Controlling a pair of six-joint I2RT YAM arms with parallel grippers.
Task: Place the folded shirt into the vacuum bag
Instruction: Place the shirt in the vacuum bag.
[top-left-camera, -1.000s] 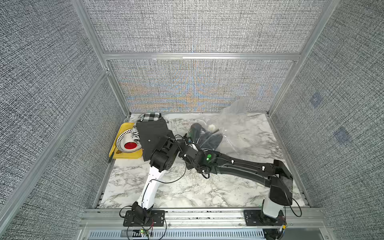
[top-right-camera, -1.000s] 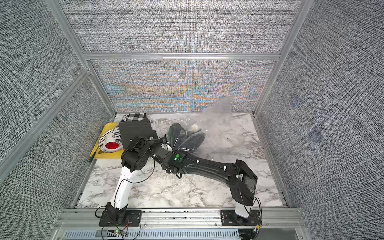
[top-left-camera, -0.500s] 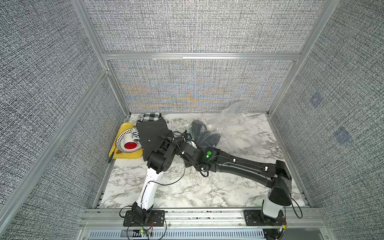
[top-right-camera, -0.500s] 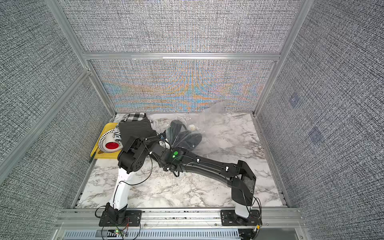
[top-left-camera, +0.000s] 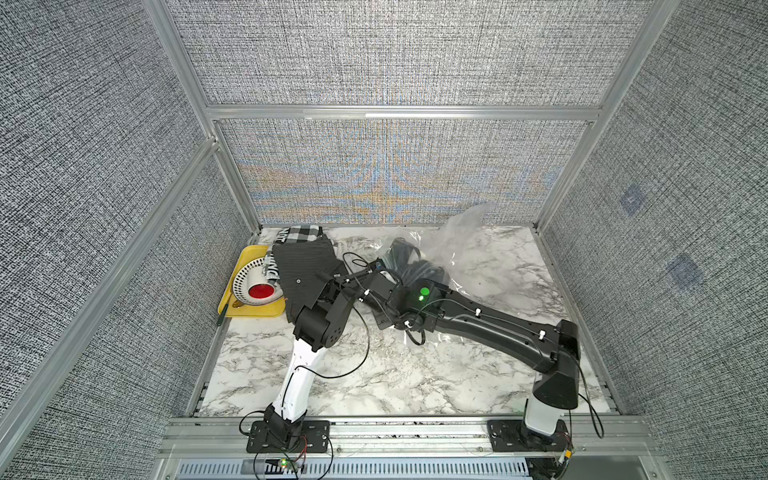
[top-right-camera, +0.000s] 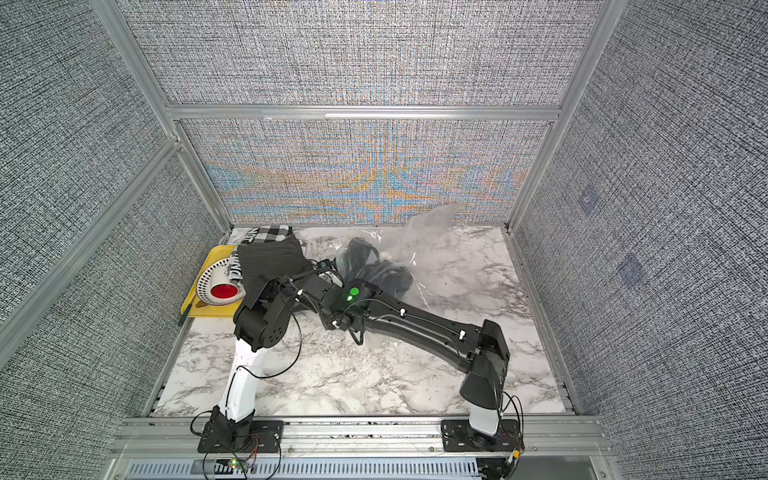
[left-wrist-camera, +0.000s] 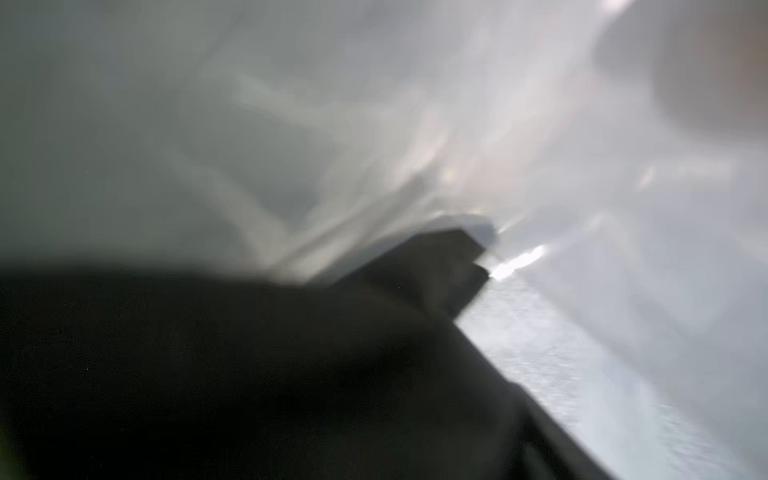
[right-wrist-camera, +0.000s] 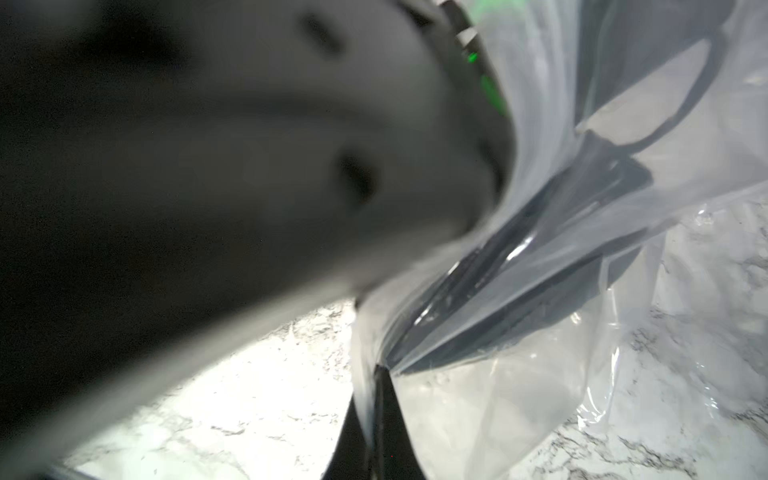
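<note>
At the near rail the marble-patterned worktop (top-left-camera: 415, 374) lies bare. The white-shelled left arm (top-left-camera: 301, 370) and the black right arm (top-left-camera: 498, 328) meet mid-worktop and cover each other's wrists in both top views.

In its wrist view the right pincer (right-wrist-camera: 376, 374) is pressed together on a gathered edge of the vacuum bag (top-left-camera: 469, 249), a crinkly, see-through plastic. The left pincer (left-wrist-camera: 459, 266) shows only as a blurred dark tip against plastic, so I cannot tell whether it is spread.

The shirt (top-left-camera: 419, 268), dark grey and bunched, lies inside the bag. Well to the left, a yellow tray (top-left-camera: 253, 311) holds a white slotted device (top-left-camera: 249, 278) with a red disc. A dark ribbed garment (top-left-camera: 305, 266) overlaps it, and a checked cloth (top-left-camera: 303, 233) lies behind, near the woven grey wall (top-left-camera: 395, 166).
</note>
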